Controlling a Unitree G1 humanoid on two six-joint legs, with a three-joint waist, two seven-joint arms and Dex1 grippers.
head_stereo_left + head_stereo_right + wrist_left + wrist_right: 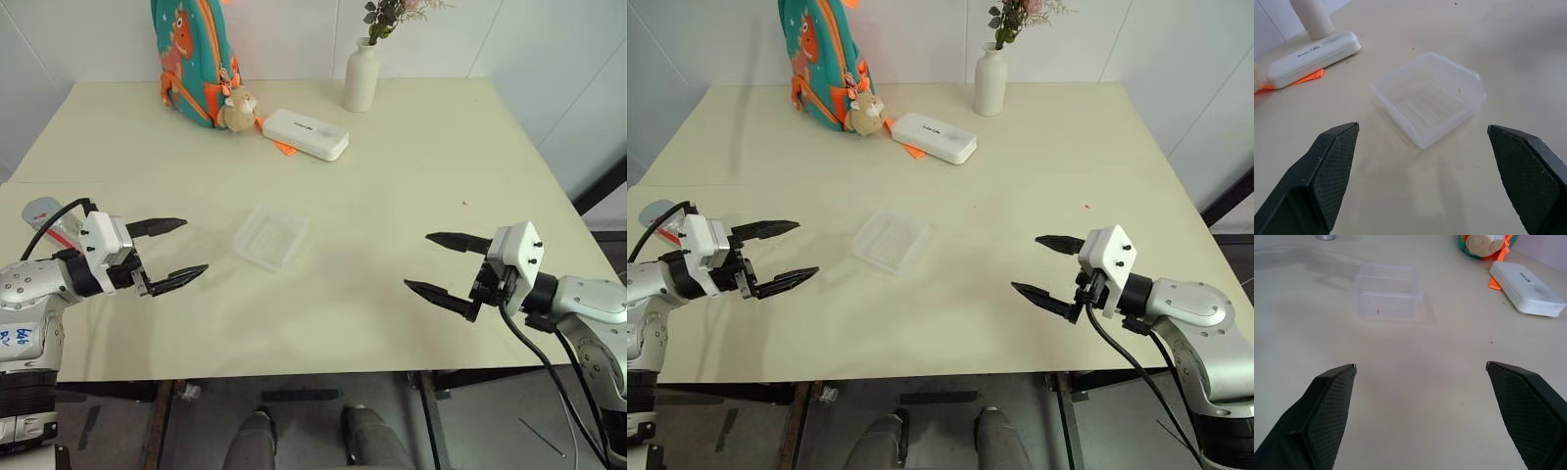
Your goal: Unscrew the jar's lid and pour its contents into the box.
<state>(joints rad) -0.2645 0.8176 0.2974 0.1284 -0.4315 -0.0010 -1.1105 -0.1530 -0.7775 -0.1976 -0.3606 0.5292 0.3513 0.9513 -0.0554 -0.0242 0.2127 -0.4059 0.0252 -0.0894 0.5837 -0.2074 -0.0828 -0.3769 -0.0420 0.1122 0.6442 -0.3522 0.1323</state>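
Clear, see-through plastic box (270,237), square with round corners, empty on smooth cream worktop (392,176). Left gripper (176,253) and right gripper (437,264): black fingers spread wide, holding nothing.

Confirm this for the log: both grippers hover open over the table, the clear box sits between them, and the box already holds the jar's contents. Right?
Not quite. The box is empty; the left wrist view shows only its bare ribbed bottom. The rest stands: the left gripper and right gripper hover open over the table, the box between them.
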